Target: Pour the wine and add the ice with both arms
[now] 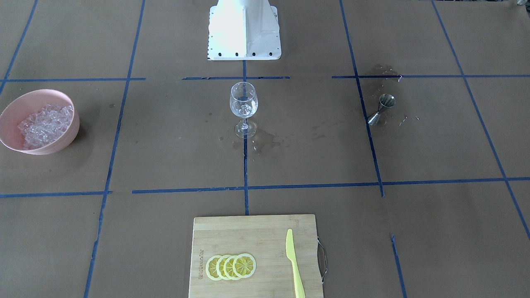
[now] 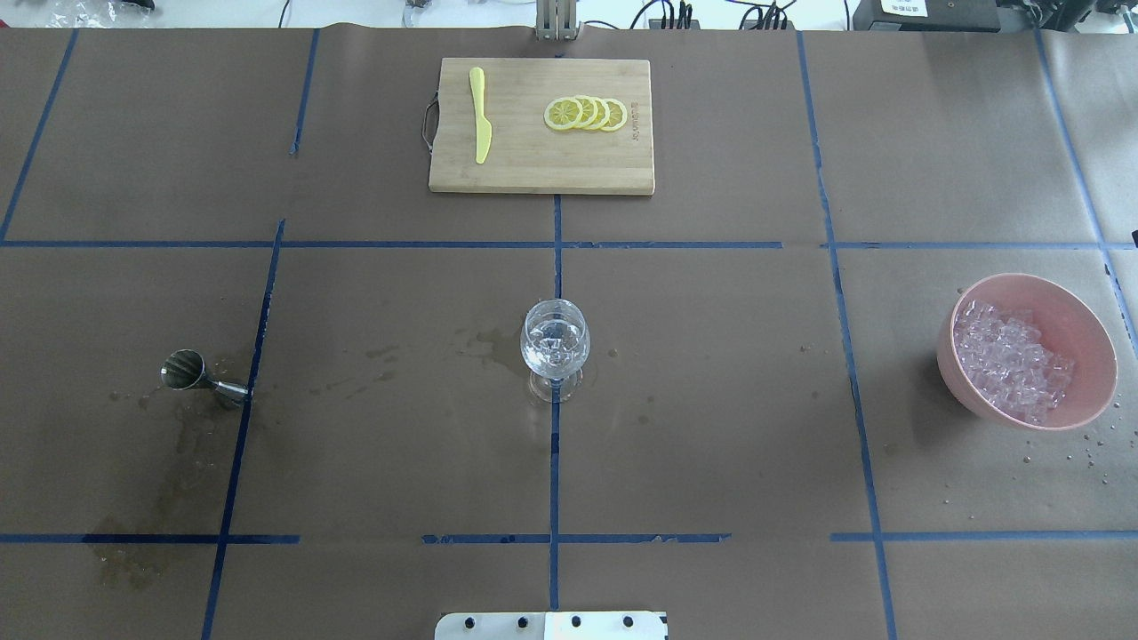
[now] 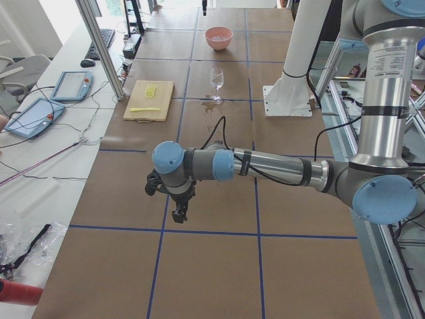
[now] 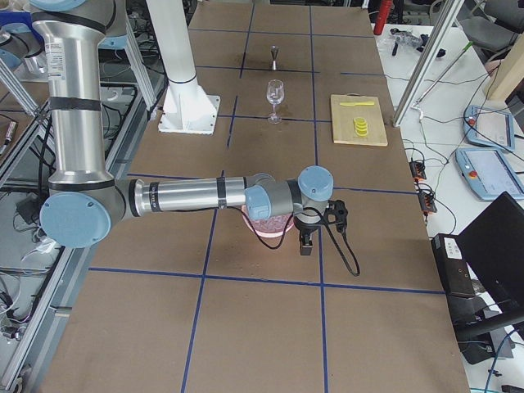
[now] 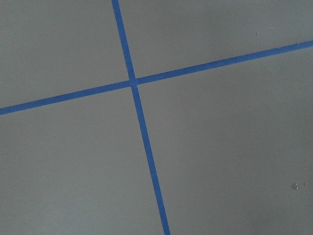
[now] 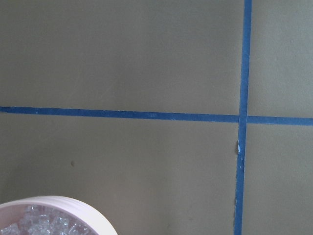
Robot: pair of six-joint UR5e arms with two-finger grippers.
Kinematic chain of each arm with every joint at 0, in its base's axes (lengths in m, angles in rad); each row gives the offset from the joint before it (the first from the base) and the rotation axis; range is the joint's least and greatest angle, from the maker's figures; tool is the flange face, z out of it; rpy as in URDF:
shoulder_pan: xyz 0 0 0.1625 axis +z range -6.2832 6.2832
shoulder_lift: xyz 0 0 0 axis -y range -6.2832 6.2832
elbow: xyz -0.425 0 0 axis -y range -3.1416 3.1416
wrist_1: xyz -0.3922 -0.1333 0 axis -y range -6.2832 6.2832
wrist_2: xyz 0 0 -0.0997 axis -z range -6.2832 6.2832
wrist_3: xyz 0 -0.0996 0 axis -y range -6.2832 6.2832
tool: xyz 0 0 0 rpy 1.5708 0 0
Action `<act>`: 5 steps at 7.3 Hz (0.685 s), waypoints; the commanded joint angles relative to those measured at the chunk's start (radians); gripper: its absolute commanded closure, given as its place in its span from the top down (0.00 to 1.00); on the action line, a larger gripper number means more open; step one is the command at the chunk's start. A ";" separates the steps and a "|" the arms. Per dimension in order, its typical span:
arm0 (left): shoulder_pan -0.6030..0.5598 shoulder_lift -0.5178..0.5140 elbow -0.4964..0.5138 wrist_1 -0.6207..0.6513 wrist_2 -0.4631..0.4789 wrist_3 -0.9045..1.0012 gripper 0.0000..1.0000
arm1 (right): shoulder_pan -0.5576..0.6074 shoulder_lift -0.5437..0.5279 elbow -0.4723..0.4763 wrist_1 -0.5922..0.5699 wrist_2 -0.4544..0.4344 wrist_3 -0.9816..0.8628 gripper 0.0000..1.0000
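Cutting board [image 1: 252, 231] nearest; jigger [image 1: 381, 109], bowl [image 1: 68, 138] flank glass [image 1: 244, 105].

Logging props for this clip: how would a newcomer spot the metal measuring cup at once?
Start at the wine glass in the middle and go sideways toward the robot's left, just past a blue tape line. There is the jigger, on damp stains. It alone is metal and hourglass-shaped; the pink bowl sits opposite.
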 commanded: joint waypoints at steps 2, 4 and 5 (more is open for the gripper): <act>0.001 -0.006 -0.001 0.000 -0.001 0.001 1.00 | 0.000 0.004 -0.006 -0.001 0.010 0.002 1.00; 0.003 -0.008 -0.002 0.000 -0.001 0.001 1.00 | 0.000 0.004 -0.006 -0.001 0.014 -0.001 1.00; 0.003 -0.008 -0.002 0.000 -0.001 0.001 1.00 | 0.000 0.003 -0.005 -0.001 0.017 -0.001 1.00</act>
